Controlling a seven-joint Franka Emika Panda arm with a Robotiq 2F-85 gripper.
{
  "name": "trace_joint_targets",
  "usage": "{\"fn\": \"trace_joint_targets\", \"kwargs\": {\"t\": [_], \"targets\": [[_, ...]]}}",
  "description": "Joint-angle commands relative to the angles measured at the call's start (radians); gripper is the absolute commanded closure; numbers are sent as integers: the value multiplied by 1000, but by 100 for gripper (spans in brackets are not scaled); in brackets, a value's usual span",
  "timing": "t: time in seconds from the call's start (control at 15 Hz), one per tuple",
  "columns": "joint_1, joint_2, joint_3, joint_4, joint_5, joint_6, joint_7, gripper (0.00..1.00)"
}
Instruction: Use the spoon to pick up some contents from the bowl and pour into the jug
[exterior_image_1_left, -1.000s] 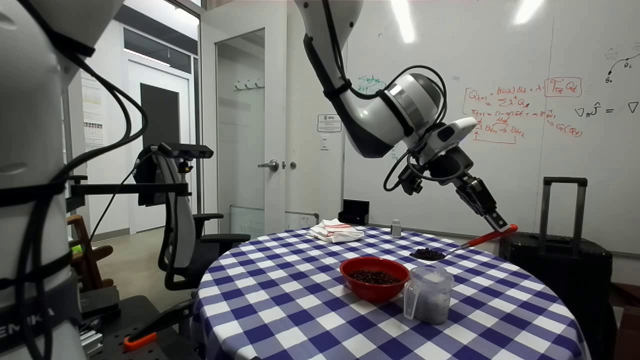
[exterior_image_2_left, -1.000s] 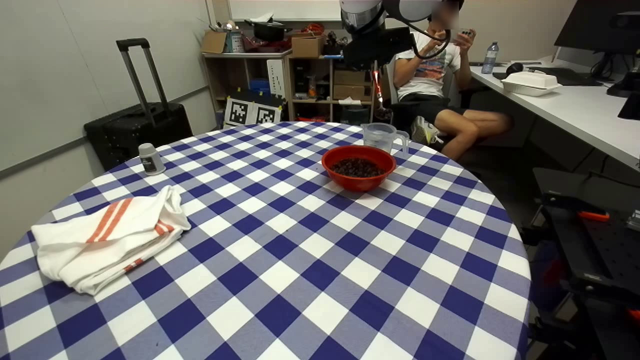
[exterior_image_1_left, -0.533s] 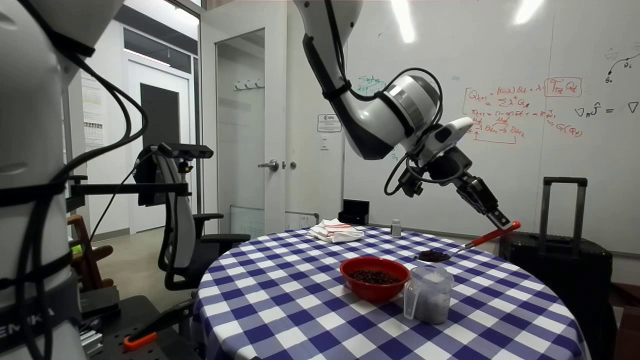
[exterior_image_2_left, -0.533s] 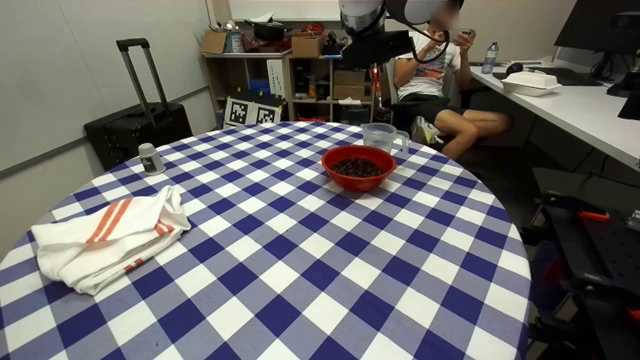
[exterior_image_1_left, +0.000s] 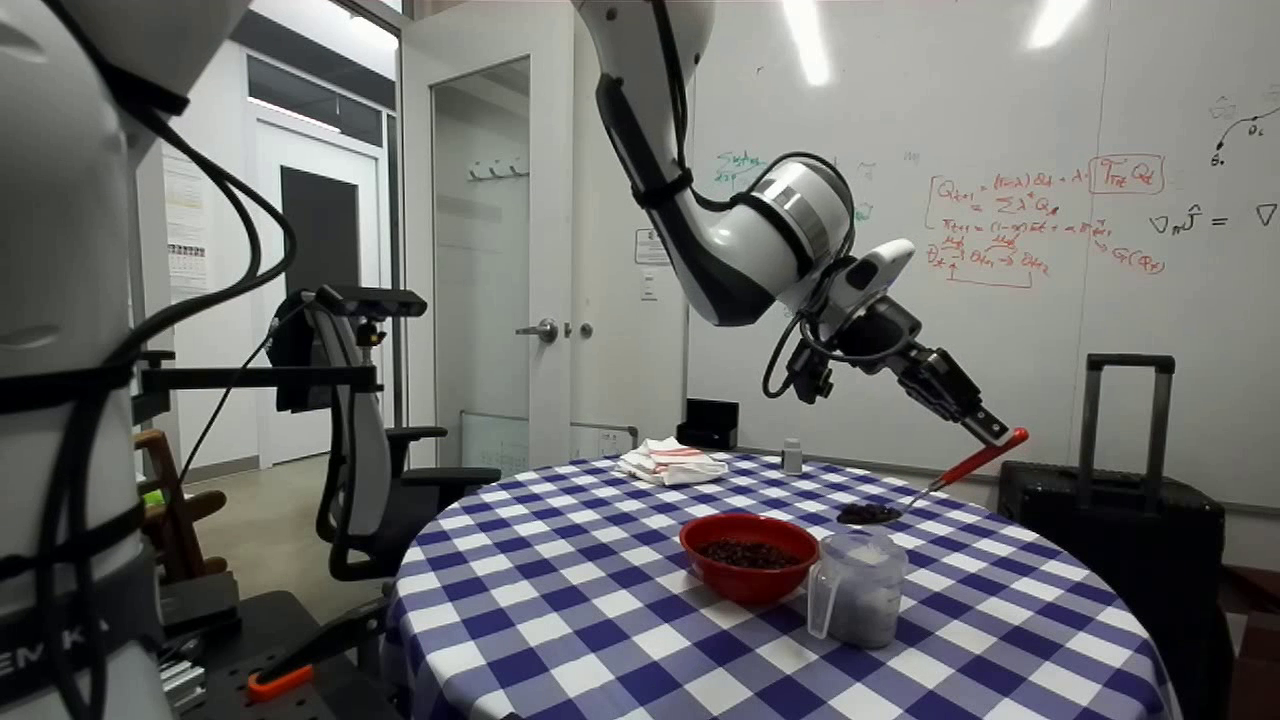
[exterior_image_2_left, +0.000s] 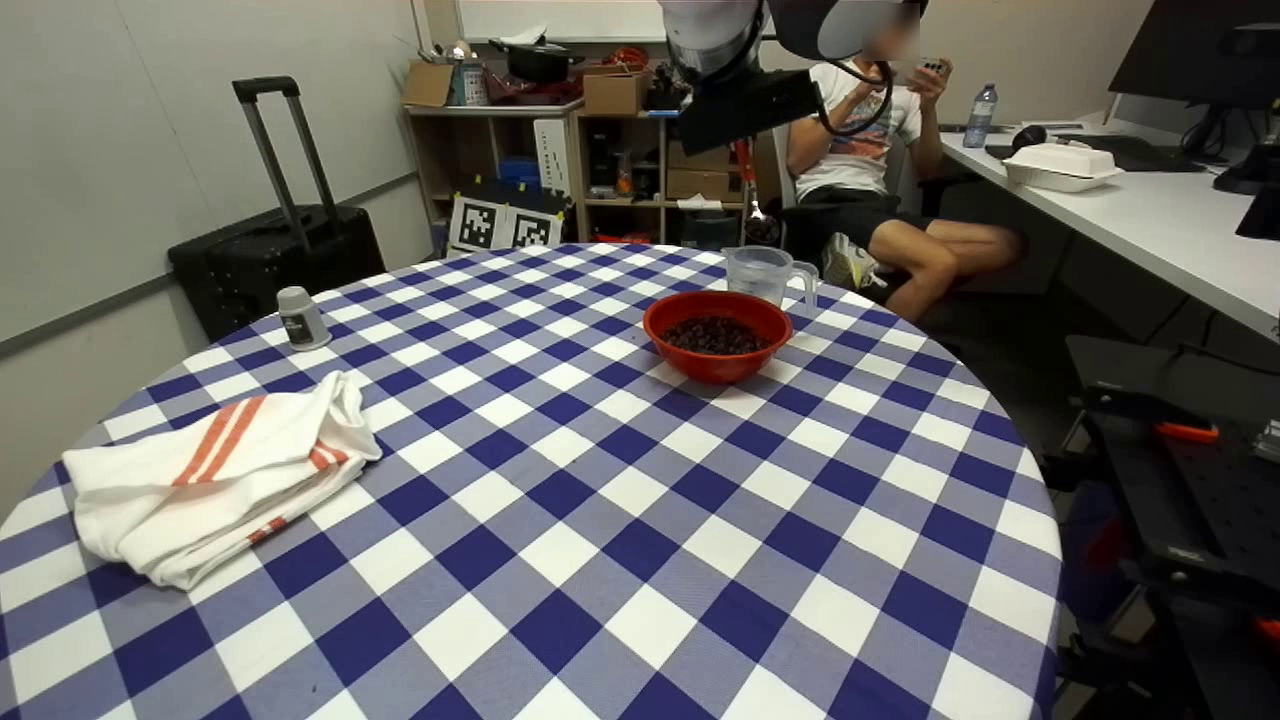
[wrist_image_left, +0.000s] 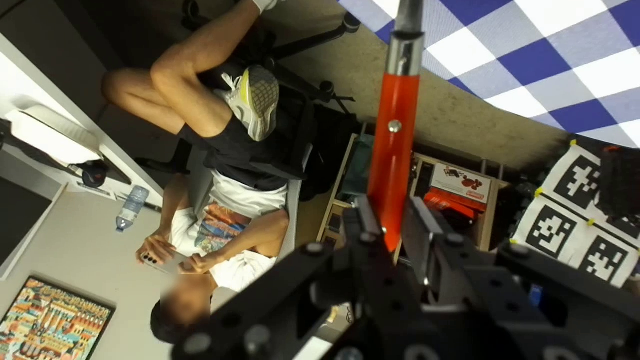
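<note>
Over the jug (exterior_image_1_left: 870, 602), a loaded spoon (exterior_image_1_left: 962, 472) tips steeper

Within the last second the spoon's handle has swung up to a sharper slope, rising from the scoop toward two o'clock in an exterior view, while the scoop end has slid slightly toward three o'clock. It now sits at twelve o'clock from the jug, just above the rim and apart from it; both exterior views agree on that line-up. A dark load (exterior_image_1_left: 866, 512) remains heaped on it, and nothing dark shows through the jug's wall, so I judge the scooping done and the pour only about to begin. The gripper (wrist_image_left: 393, 215) has hold of the handle near its tail, jaws pinched to the handle's thickness. The bowl (exterior_image_1_left: 745, 588) stands unmoved, between nine and ten o'clock from the jug, with plenty of dark contents (exterior_image_1_left: 748, 554) left inside. Should the tilt go on, pieces may, I think, spill over the rim on the bowl's side.
</note>
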Motion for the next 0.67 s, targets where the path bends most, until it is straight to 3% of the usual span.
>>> {"fn": "trace_joint_targets", "kwargs": {"t": [0.0, 0.6], "targets": [[3, 5, 27, 9, -72, -48, 53, 95], [-22, 13, 61, 11, -133, -89, 94, 95]]}}
